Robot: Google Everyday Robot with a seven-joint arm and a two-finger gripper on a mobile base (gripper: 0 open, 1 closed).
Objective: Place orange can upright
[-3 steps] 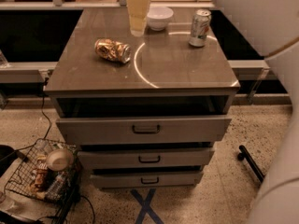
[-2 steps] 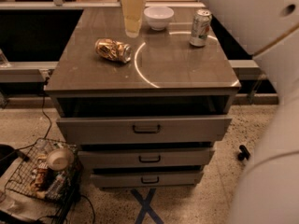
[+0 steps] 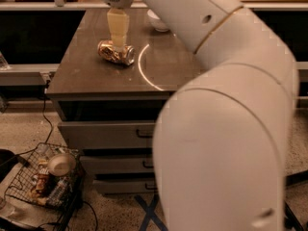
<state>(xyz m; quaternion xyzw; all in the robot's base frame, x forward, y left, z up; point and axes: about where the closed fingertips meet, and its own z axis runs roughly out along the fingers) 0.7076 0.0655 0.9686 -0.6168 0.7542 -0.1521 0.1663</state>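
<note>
Cabinet top (image 3: 86, 73), upper left: can (image 3: 115, 53) on its side, bowl (image 3: 158, 21) behind; gripper (image 3: 119, 44) over the can, not touching.

The robot's bulky white arm (image 3: 226, 129) fills the right of the view, bending at a large rounded elbow and extending up and leftward. At its far end, upper left, the pale cream two-finger gripper (image 3: 118, 44) points mostly down.

Gripper (image 3: 118, 43) over orange can (image 3: 109, 53), hiding its top.
</note>
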